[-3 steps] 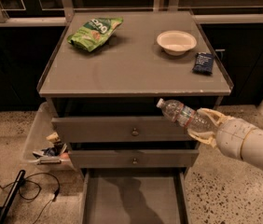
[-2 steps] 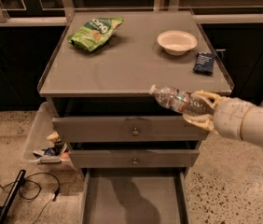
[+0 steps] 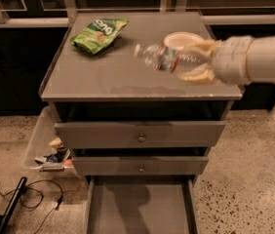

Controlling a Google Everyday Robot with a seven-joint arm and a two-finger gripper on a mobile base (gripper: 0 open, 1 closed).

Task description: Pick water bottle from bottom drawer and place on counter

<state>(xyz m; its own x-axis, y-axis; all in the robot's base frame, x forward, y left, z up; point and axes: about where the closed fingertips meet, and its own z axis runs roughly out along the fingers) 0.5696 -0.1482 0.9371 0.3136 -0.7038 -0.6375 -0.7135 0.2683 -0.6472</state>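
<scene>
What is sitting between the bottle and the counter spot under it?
Nothing visible. The pincer holds the water bottle sideways over the counter; the chip bag lies back left, the bowl just behind.

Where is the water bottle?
In the camera view, the water bottle is held sideways in the gripper, jaws shut on it, above the right side of the counter, near the white bowl.

My gripper [image 3: 197, 60] over right side of counter [image 3: 113, 77], matt cream fingers clamped on water bottle [image 3: 163, 57]: clear glossy plastic. Counter matt grey, front edge worn pale. Bottom drawer [image 3: 137, 208] same matt grey. Chip bag [image 3: 98, 33] shiny, crinkled. Floor [image 3: 245, 189] speckled stone.
</scene>
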